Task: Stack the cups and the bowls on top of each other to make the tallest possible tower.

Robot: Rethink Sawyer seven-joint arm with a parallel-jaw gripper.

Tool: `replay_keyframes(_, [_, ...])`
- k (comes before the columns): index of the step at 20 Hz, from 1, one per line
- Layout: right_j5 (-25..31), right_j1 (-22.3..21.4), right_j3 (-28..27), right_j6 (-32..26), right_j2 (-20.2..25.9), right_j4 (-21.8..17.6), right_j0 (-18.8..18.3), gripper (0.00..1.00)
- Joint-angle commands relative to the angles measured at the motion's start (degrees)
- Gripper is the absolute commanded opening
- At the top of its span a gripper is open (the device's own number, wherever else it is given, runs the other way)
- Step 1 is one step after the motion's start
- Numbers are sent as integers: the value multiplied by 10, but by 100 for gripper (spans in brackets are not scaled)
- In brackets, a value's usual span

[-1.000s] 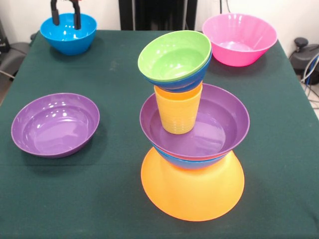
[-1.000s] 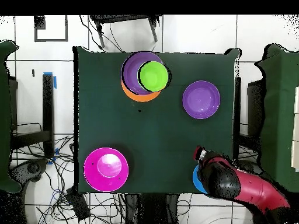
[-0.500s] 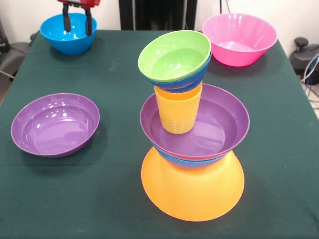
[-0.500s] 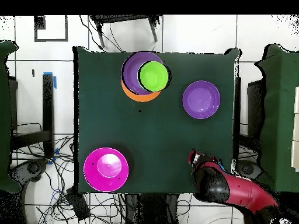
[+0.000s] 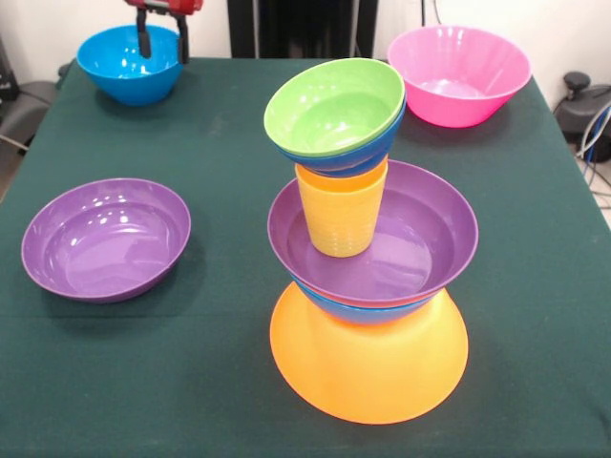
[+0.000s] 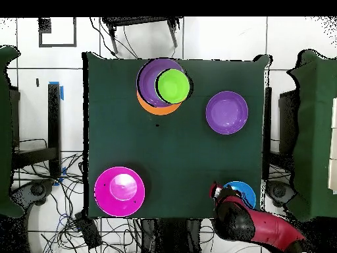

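Front view, left to right, we see a loose purple bowl [image 5: 106,239] sitting mouth-up on the green counter [image 5: 220,153], a bright blue bowl [image 5: 129,62] at the far corner with the gripper [image 5: 162,40] hanging spread and empty at its right rim, then the tower [image 5: 368,248]. It stands upright mid-counter: inverted yellow-orange bowl [image 5: 369,367], blue and purple bowls, yellow cup [image 5: 341,218], and tilted dark blue and green bowl [image 5: 332,105] on top. A pink bowl [image 5: 459,73] sits far right, well apart.

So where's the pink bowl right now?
In the front view, the pink bowl sits alone at the table's far right corner, behind the tower.
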Motion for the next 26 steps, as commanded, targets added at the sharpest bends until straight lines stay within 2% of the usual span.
replay_keyframes(1, [-40,55,25,50,-46,-58,31,100])
replay_keyframes(6, [-78,100,26,63,-64,-61,40,100])
replay_keyframes(11, [-164,146,2,73,-136,-51,86,100])
replay_keyframes(16, [-194,180,-15,64,-134,-52,79,100])
replay_keyframes(19, [-230,198,-20,65,-157,-37,99,100])
replay_keyframes(23, [-309,221,-31,50,-225,0,142,100])
replay_keyframes(26, [-324,228,-44,43,-236,-6,137,100])
